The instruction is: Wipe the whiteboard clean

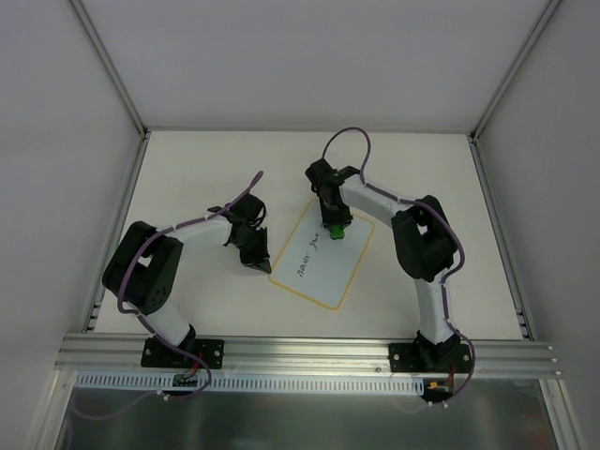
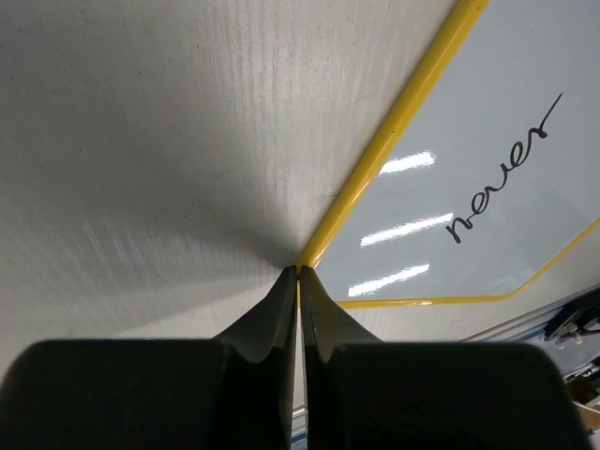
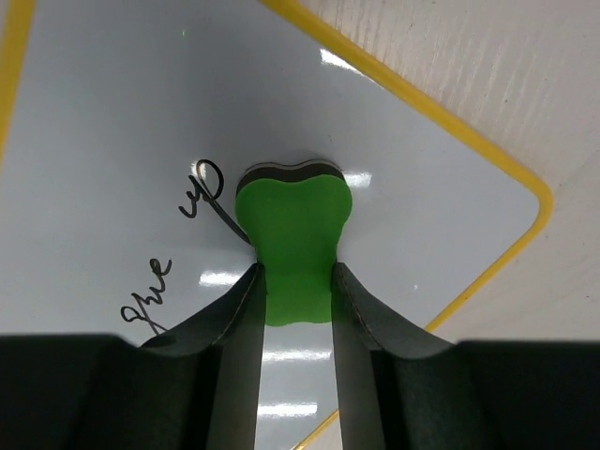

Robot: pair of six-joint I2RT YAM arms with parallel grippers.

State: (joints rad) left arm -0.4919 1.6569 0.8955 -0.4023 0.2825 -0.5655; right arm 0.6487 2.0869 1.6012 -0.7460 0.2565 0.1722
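The whiteboard point(image 1: 323, 253), white with a yellow border and black handwriting, lies tilted at mid-table. My right gripper point(image 1: 335, 228) is shut on a green eraser point(image 3: 292, 239) with a dark felt base, pressed on the board's far part beside the last written word. In the right wrist view the board point(image 3: 112, 122) fills most of the frame. My left gripper point(image 1: 257, 264) is shut on the board's left edge. In the left wrist view the closed fingertips point(image 2: 299, 274) touch the yellow border of the board point(image 2: 487, 122), where the word "never" shows.
The board lies on a white table point(image 1: 187, 178) inside a white-walled enclosure. An aluminium rail point(image 1: 309, 352) runs along the near edge by the arm bases. Metal frame posts stand at the far corners.
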